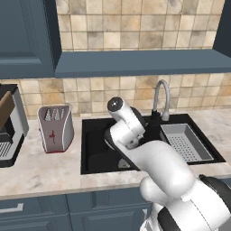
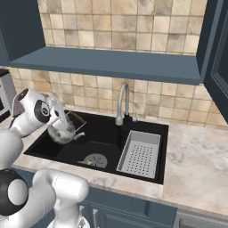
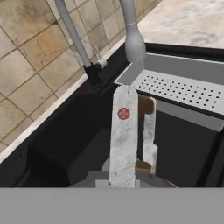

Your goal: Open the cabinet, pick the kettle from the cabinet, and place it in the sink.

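The small shiny silver kettle (image 2: pixel 62 132) with its brown-topped arched handle is held by the two-finger gripper (image 2: pixel 61 119), whose jaws are clamped on the handle, as is seen close up in the hand view. In the right base view the kettle is seen hanging inside the black rectangular recessed sink (image 2: pixel 100 149), toward its nine o'clock side, above the basin floor and at about ten o'clock from the round drain (image 2: pixel 95 160). The grey perforated strainer tray (image 2: pixel 139 153) sits at the three o'clock end, and the curved silver gooseneck tap (image 2: pixel 122 102) stands at twelve o'clock. The placing step is judged nearly complete. If the handle is released from this height, the kettle could drop, tip and roll. The spout could also be knocked against the near basin wall if the descent drifts toward nine o'clock.
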